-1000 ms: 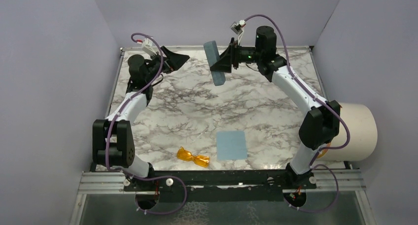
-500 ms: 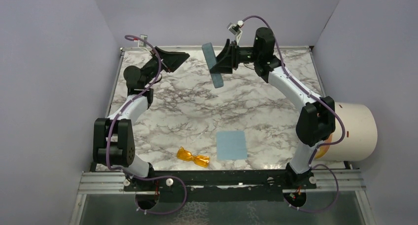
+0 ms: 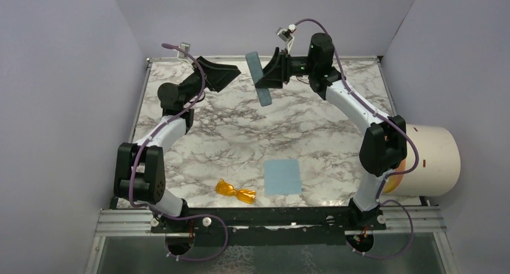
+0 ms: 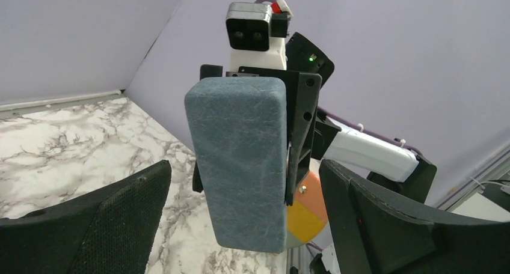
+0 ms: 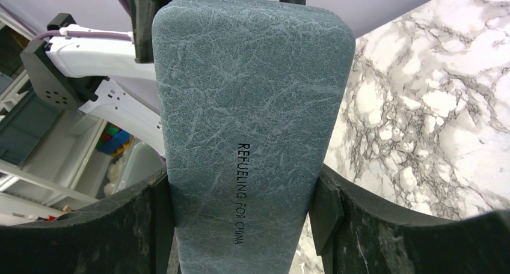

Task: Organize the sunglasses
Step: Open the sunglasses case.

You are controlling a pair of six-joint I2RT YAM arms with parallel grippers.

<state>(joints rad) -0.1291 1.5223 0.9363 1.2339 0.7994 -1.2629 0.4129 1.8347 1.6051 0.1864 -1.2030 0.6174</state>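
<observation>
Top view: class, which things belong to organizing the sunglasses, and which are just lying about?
Belong to the job:
sunglasses
blue-grey case, clamped in the right gripper
light blue cloth, probably
left gripper, open, facing the case

Just lying about:
cream cylinder, across the right edge of the table

Robotics lab test cell, not a home or shop. The marble-patterned table point(image 3: 240, 130) is boxed in on its left, far and right sides by plain lavender panels point(image 3: 66, 94). At its near edge an aluminium rail point(image 3: 120, 222) carries a left arm point(image 3: 159, 130) and a right arm point(image 3: 355, 106), both cabled and bolted down. A big cream cylinder point(image 3: 438, 158) sits across the table's right edge. Beyond the table, the right wrist view catches grey shelving point(image 5: 30, 142) holding coloured bins point(image 5: 117, 139).
</observation>
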